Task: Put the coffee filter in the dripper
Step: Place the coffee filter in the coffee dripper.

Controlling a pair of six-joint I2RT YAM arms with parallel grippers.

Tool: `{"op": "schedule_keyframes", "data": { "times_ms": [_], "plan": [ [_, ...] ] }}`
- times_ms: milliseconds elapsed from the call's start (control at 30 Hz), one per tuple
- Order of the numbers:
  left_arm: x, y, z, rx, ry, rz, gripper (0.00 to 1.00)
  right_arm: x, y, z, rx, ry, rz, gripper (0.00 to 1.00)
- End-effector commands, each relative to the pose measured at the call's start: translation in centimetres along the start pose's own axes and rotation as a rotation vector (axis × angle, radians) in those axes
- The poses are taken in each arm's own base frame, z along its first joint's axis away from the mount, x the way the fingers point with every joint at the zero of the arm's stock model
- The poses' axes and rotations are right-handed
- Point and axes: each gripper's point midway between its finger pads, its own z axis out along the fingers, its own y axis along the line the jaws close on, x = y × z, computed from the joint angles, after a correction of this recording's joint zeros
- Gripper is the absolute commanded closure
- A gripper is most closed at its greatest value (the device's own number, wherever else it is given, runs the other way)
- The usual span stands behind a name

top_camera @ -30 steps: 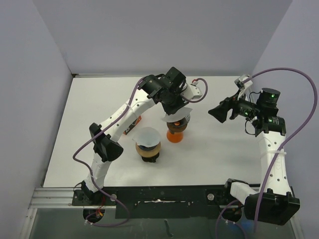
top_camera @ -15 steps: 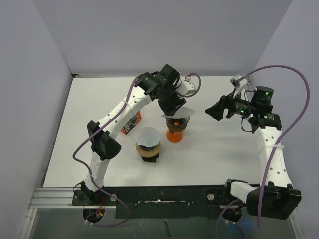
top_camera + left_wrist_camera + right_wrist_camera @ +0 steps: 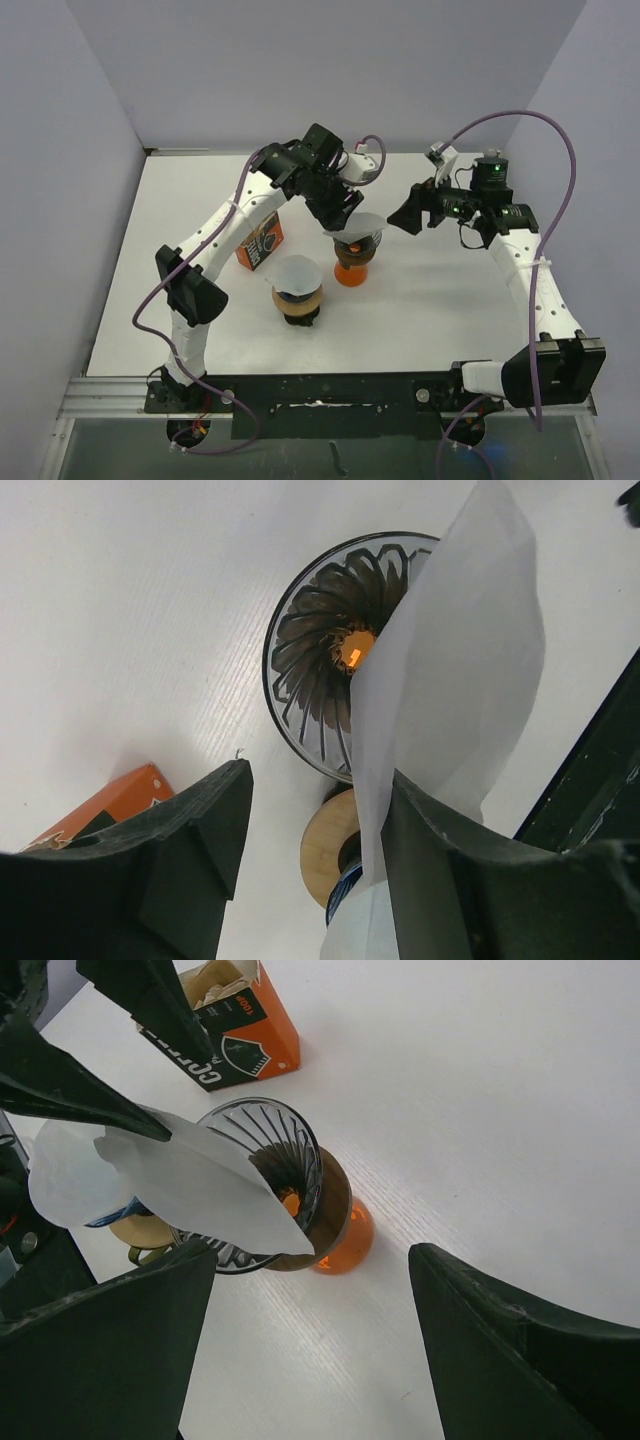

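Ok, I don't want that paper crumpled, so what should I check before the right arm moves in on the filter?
1. Filter seated in the dripper: not ok; it lies folded flat across the rim, with one edge dipping inside.
2. Left gripper open: ok; the jaws stand apart and the paper leans on one finger only.
3. Right gripper open and empty: ok.
4. Dripper upright on its orange base: ok.
5. Left gripper clear of the filter: not ok; it hangs right over the paper.
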Motion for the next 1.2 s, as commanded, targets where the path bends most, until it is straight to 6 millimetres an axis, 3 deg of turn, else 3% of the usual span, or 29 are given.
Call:
{"op": "schedule_keyframes", "data": {
  "times_ms": [0, 433, 1067, 1167],
  "plan": [
    [-2.5, -0.8, -2.2, 0.021, -0.123, 0.011, 0.48, -2.0, 0.1, 0.6, 0.015, -0.014, -0.048, 0.21],
    [-2.2, -0.3, -2.3, -0.01, -0.123, -0.01, 0.47, -1.2, 0.1, 2.7, 0.002, 0.043, -0.038, 0.25],
    [-2.4, -0.1, -2.6, -0.005, -0.176, -0.055, 0.46, 0.6, -0.1, 4.1, -0.008, 0.104, -0.052, 0.29],
    [-2.1, -0.2, -2.3, 0.004, -0.176, -0.058, 0.42, 0.9, -0.1, 4.1, -0.003, 0.113, -0.053, 0.3]
  ]
}}
